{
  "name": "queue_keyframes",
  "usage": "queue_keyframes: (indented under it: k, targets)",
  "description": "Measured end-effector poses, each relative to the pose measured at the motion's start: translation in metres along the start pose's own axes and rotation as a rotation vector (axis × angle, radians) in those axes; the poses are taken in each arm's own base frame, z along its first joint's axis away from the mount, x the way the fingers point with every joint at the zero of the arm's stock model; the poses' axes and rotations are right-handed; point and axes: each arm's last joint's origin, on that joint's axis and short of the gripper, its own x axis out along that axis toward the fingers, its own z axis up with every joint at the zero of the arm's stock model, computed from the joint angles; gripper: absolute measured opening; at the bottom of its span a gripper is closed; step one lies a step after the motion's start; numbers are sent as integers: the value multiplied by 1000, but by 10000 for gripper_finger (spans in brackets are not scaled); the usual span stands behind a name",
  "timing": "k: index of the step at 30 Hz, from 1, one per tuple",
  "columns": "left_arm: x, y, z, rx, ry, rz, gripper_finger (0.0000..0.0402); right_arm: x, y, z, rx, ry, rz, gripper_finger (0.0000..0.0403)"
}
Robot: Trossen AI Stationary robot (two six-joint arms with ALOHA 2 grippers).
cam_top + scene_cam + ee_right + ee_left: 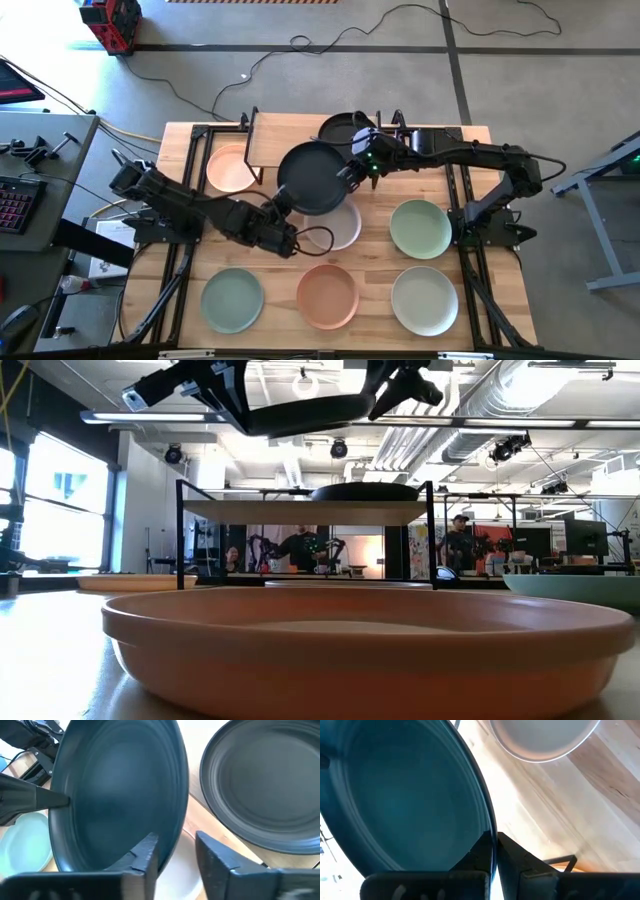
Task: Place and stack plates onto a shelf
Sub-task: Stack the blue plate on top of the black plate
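A dark teal plate (312,177) hangs in the air above the table's middle, in front of the shelf (268,140). My left gripper (283,205) is shut on its near-left rim. My right gripper (348,172) is open at the far-right rim, one finger over the plate's inside (115,795) and one outside it. A black plate (345,128) lies flat on the shelf board. In the low view the teal plate (300,415) floats above the shelf top. My left gripper (492,857) pinches the teal plate's rim (490,832) between its two fingers, one on the inner face and one on the underside. It comes slanting from the table's near left. The plate is lifted clear and nearly level. My right gripper (177,857) straddles the opposite rim (177,840); a gap shows at the outer finger (215,860), and I cannot tell whether the inner one touches.
A whitish plate (338,228) lies under the lifted one. A peach plate (230,167) sits left of the shelf, a sage green one (420,228) to the right. Along the near edge lie pale green (232,300), terracotta (327,296) and whitish (424,300) plates.
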Motion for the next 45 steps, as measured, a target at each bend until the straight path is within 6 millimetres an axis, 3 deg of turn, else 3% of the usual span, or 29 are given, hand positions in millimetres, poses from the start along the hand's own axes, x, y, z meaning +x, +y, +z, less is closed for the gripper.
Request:
queue_keyframes:
  k: [6,45]
  targets:
    - [1,1,-1,-5,2,-1,3,0,0,0,-58,1,3,10]
    - [0,10,12,-134,-109,39,4,1,-7,4,-45,4,-13,0]
